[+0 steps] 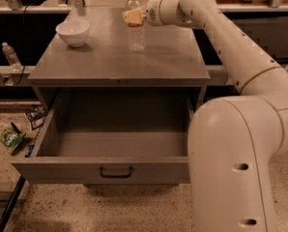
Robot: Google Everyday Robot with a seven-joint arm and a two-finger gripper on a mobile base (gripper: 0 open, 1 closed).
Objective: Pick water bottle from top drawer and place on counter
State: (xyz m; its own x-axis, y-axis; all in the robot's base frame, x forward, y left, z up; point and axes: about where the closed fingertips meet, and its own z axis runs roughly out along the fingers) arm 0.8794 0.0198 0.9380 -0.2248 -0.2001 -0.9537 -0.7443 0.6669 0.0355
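**Gripper** (134,16) at the shoulder of the water bottle (136,36), just under its white cap, carried in from the right on the outstretched arm (231,47). Whether it pinches the bottle or merely stands against it cannot be told from this view.

**Position.** The bottle stands upright on the counter (158,64), near its middle and well apart from the white bowl (72,32) at rear left. Below, the top drawer (62,167) stands open.

**Handling (judged).** The bottle is thin, ribbed, clear plastic. It is probably light, likely to yield under a hard squeeze, and smooth enough to slip. Being tall and narrow, it is apt to topple if nudged sideways on release. The stiffer shoulder, or the ribbed body taken across its width, looks the soundest hold. The placing appears nearly complete.
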